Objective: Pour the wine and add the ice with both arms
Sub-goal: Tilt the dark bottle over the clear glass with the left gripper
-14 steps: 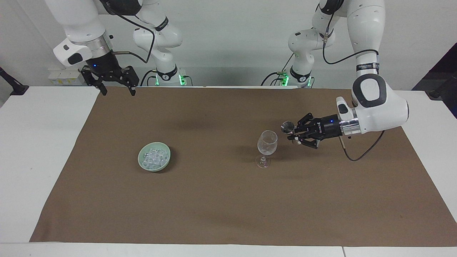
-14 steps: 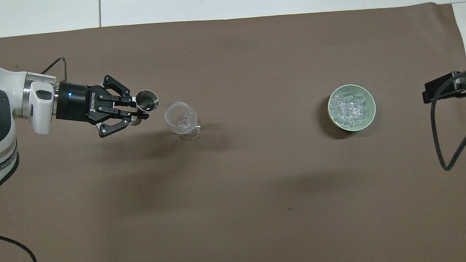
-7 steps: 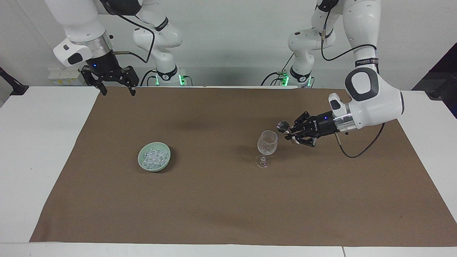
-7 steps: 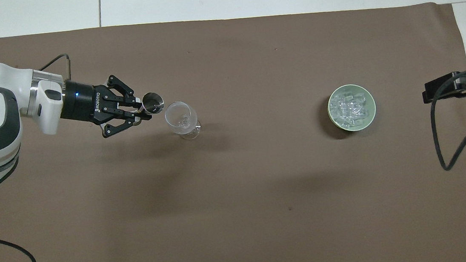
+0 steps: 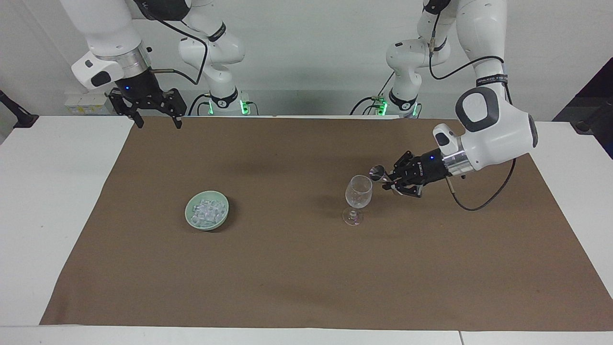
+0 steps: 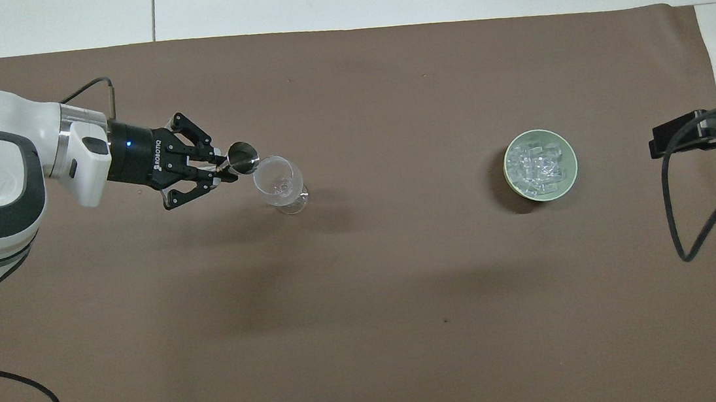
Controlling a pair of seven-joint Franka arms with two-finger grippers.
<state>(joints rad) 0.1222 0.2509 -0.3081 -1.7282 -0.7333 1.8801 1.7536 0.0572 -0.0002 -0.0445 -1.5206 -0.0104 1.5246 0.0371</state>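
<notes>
A clear stemmed wine glass stands upright on the brown mat, toward the left arm's end of the table; it also shows in the overhead view. My left gripper is shut on a small metal measuring cup. The cup is tipped toward the glass, its mouth at the glass rim. The ice is heaped in a pale green bowl toward the right arm's end. My right gripper waits open over the mat's edge near its base.
The brown mat covers most of the white table. A black cable hangs from the right arm over the mat's edge. The left arm's cable loops beside its wrist.
My left gripper has moved the metal cup closer to the wine glass and tilted it further over the rim. The right arm, glass and bowl have not moved.
</notes>
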